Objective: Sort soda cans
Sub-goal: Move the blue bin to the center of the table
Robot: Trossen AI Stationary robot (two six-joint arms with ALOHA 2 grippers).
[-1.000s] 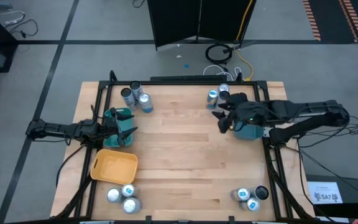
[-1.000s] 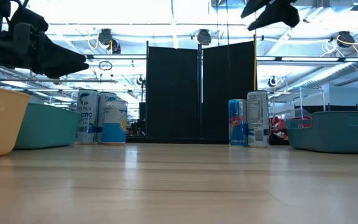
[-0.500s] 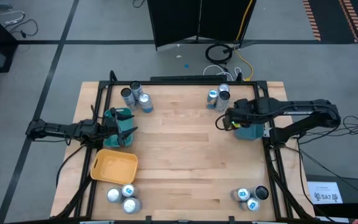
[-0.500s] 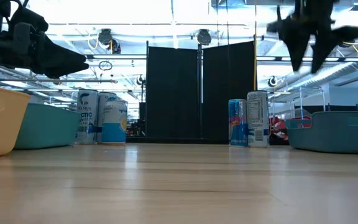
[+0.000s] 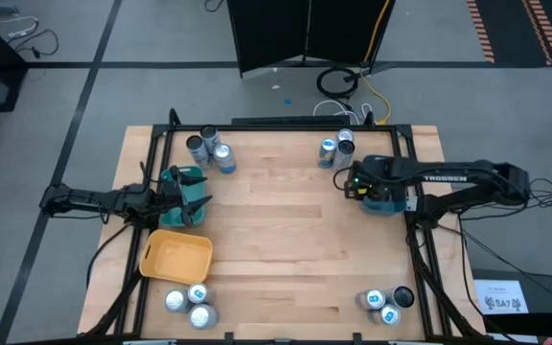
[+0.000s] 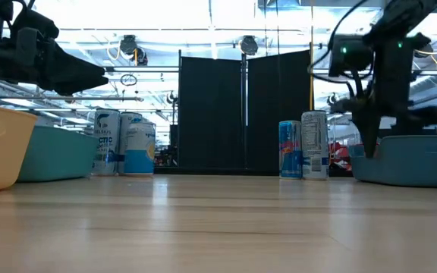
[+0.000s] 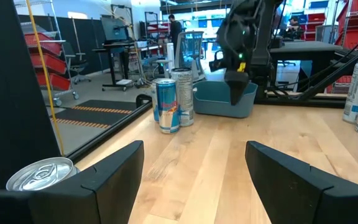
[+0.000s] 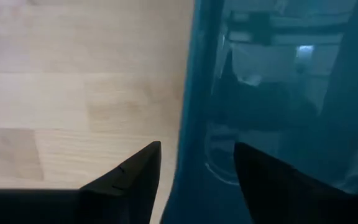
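Cans stand in clusters [image 5: 209,150] near the tabletop's [image 5: 276,240] four corners. Right gripper [image 5: 356,182] hangs over the right-edge teal tray [image 5: 385,203], jaws apart, empty; left gripper [image 5: 195,199], jaws apart, waits over the left tray.

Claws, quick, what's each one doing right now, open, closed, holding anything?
Left claw: open, empty, by the left teal tray.
Right claw: open, empty, over the right teal tray rim.
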